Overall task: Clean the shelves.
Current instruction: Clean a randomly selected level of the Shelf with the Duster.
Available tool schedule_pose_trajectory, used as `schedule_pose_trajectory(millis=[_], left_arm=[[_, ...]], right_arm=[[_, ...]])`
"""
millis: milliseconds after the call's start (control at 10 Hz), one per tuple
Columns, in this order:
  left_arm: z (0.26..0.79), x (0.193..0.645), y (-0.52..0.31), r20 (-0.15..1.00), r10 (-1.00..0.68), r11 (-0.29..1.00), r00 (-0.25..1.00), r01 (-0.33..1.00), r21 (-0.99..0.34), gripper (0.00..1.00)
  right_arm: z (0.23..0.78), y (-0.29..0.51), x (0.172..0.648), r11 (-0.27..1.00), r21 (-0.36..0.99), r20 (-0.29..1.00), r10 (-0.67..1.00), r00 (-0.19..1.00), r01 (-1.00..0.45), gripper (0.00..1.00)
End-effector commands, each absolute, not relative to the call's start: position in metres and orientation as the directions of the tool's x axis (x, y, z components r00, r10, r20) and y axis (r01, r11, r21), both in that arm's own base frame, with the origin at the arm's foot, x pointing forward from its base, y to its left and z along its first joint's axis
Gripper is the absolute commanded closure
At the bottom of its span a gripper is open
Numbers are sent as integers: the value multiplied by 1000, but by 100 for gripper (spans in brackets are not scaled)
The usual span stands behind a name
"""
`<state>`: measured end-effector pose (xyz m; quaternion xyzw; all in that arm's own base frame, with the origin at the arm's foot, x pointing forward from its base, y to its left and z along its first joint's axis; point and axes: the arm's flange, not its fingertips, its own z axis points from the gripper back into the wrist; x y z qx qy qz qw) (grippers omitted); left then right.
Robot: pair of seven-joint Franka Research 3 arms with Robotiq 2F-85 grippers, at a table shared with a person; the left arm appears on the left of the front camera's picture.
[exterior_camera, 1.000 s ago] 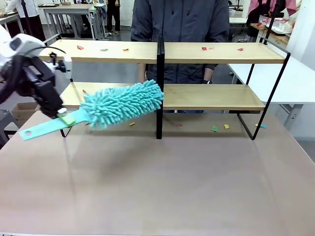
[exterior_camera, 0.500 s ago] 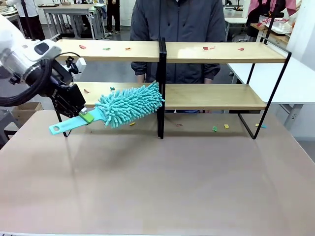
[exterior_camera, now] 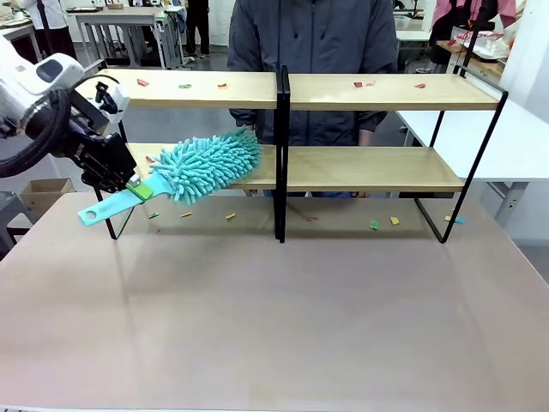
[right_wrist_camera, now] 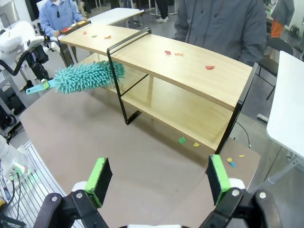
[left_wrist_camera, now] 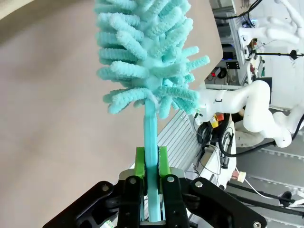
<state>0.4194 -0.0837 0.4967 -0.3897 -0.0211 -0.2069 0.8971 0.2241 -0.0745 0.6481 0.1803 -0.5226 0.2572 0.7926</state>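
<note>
The shelves [exterior_camera: 369, 91] stand across the far half of the brown table [exterior_camera: 283, 326]: two long light-wood boards on a thin black frame, with a black upright in the middle. Small coloured scraps [exterior_camera: 361, 84] dot the top board (a few more lie on the table under the rack). The left gripper [exterior_camera: 137, 189] is clamped on the flat handle of a teal microfibre duster [exterior_camera: 206, 165], whose fluffy head is held in front of the lower board's left half. The right gripper [right_wrist_camera: 159, 179] stands wide open, holding nothing.

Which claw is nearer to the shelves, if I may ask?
Left. The left claw, gripping the duster, is at the shelves' left end; the right claw hangs open, farther back.
</note>
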Motion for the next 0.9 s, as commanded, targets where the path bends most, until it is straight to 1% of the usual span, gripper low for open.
schedule_pose_trajectory(millis=[0,300,400,500,600,700,800], left_arm=[[485,435,-105,199,-314,630,928,360,-688,88],[482,450,-121,258,-164,719,952,294,-629,88],[487,445,-118,227,-152,745,962,263,-613,88],[491,434,-110,161,-132,799,978,202,-567,88],[496,417,-101,128,-92,844,987,146,-517,88],[499,401,-89,117,4,912,993,44,-409,88],[500,390,-78,71,42,945,997,-17,-325,88]], right_arm=[[648,-74,224,796,19,924,217,315,-604,0],[648,-74,224,796,19,924,217,315,-604,0],[648,-74,224,796,19,924,217,315,-604,0],[648,-74,224,796,19,924,217,315,-604,0],[648,-74,224,796,19,924,217,315,-604,0],[648,-74,224,796,19,924,217,315,-604,0],[648,-74,224,796,19,924,217,315,-604,0]])
